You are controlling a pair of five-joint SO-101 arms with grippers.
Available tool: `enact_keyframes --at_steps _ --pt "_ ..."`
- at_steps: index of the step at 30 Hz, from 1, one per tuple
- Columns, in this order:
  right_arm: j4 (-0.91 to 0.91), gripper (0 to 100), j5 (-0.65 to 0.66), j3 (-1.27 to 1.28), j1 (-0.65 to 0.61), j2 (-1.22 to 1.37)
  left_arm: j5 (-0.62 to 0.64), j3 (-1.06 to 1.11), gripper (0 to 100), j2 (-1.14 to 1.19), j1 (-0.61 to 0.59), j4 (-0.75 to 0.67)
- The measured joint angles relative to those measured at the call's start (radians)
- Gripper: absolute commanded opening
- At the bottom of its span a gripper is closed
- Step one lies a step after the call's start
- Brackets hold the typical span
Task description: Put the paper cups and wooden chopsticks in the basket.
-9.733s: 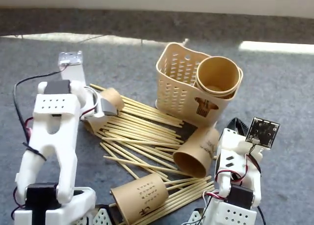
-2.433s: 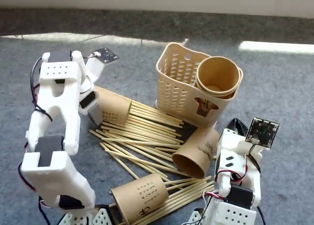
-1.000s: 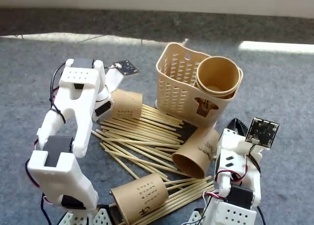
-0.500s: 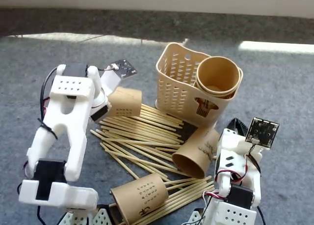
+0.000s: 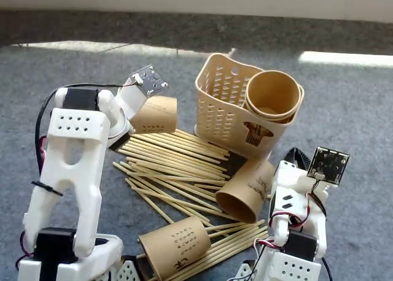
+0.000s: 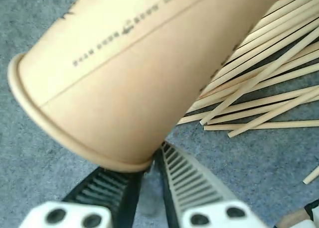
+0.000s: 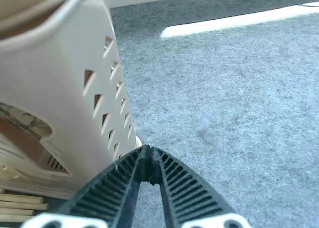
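Paper cup (image 6: 144, 73), gripped at its rim by the clamped left jaws, its body projecting beyond their tips. Over the last seconds it has risen from the wooden chopsticks (image 5: 178, 161), now below the jaws, and swung toward the basket (image 5: 224, 109), near and ahead of them. The transfer is judged under way, release outstanding. The right jaws, together and empty, sit just beside the basket wall.

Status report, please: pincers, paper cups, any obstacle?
Left pincer shut on paper cup rim, short of basket. Right pincer shut, empty, beside basket. Stacked cups already fill part of basket.
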Motion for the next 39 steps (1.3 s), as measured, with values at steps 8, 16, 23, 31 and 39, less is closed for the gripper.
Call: enact_keyframes --at_steps 8,16,23,31,39 --pt "0.000 1.1 0.000 0.000 0.000 0.000 -0.003 0.000 0 -0.133 0.000 0.000" --pt "0.000 1.1 0.000 0.000 0.000 0.000 -0.003 0.000 0 -0.232 0.000 -0.011" --pt "0.000 1.1 0.000 0.000 0.000 0.000 0.035 0.000 0 -0.333 0.000 -0.124" --pt "0.000 1.1 0.000 0.000 0.000 0.000 0.094 0.000 0 -0.381 0.092 -0.227" --pt "0.000 1.1 0.000 0.000 0.000 0.000 0.095 -0.046 0 -0.381 0.261 -0.236"
